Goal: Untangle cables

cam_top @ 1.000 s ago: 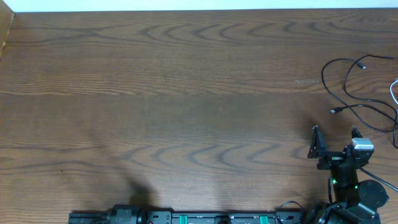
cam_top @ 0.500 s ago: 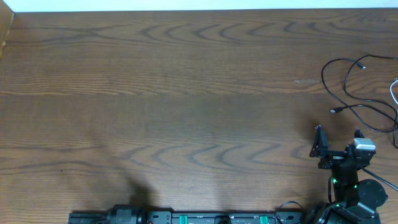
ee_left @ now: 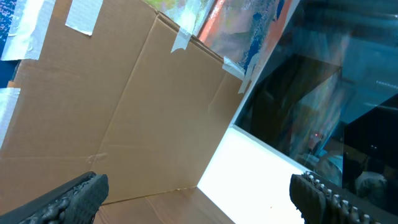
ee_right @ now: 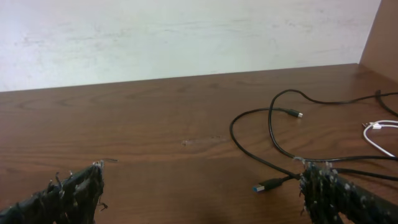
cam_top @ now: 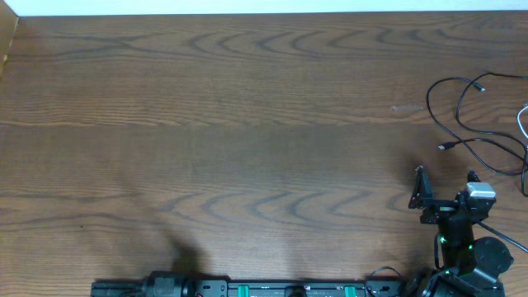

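Observation:
Two thin black cables lie in loose, overlapping loops at the table's right edge. One ends in a small plug (cam_top: 481, 85) and the other in a USB plug (cam_top: 443, 147). A white cable (cam_top: 522, 120) shows at the very edge. My right gripper (cam_top: 445, 183) is open and empty, low over the table just in front of the cables. In the right wrist view the USB plug (ee_right: 262, 186) lies between the fingers (ee_right: 202, 193), close to the right one, with the small plug (ee_right: 298, 114) and the white cable (ee_right: 377, 129) beyond. My left gripper (ee_left: 199, 199) is open, empty and faces cardboard.
The wooden table (cam_top: 247, 124) fills the overhead view, with the arm bases along its front edge (cam_top: 272, 289). A pale wall (ee_right: 186, 37) stands behind the table. The left wrist view shows a taped cardboard box (ee_left: 124, 112) and a dark screen (ee_left: 323, 106).
My right gripper shifted slightly right and back. The cables have not moved.

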Robot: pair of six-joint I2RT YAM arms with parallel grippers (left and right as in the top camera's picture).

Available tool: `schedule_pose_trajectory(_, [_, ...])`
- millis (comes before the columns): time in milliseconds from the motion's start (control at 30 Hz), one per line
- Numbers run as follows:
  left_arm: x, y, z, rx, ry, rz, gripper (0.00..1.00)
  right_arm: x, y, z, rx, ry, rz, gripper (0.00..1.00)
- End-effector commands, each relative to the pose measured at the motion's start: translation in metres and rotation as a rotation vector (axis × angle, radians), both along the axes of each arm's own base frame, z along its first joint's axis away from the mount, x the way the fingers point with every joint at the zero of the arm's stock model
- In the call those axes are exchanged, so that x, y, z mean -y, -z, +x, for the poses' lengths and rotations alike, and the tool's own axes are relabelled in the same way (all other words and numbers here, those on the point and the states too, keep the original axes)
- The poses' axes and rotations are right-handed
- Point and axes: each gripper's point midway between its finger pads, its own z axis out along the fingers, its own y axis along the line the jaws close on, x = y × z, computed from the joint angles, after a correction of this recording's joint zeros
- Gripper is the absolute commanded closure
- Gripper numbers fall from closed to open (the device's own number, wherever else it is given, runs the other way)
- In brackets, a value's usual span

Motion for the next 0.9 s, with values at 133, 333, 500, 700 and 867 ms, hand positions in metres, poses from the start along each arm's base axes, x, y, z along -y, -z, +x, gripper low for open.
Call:
schedule_pose_trajectory(133, [0.001, 0.000, 0.000, 0.002, 0.008, 0.003, 0.02, 0.000, 0.002, 0.000, -0.006, 0.001, -0.009, 0.01])
schedule_pose_trajectory(333, [0.001, 0.000, 0.000, 0.002, 0.008, 0.002, 0.02, 0.000, 0.002, 0.000, -0.006, 0.001, -0.009, 0.01])
schedule_pose_trajectory(500, [0.001, 0.000, 0.000, 0.002, 0.008, 0.003, 0.02, 0.000, 0.002, 0.000, -0.006, 0.001, -0.009, 0.01])
schedule_pose_trajectory(700, [0.018, 0.017, 0.024, -0.106, 0.123, 0.046, 0.02, 0.000, 0.002, 0.000, -0.006, 0.001, -0.009, 0.01])
schedule_pose_trajectory(867, [0.074, 0.042, 0.081, -0.231, 0.461, 0.137, 0.02, 0.000, 0.002, 0.000, -0.006, 0.001, -0.009, 0.01])
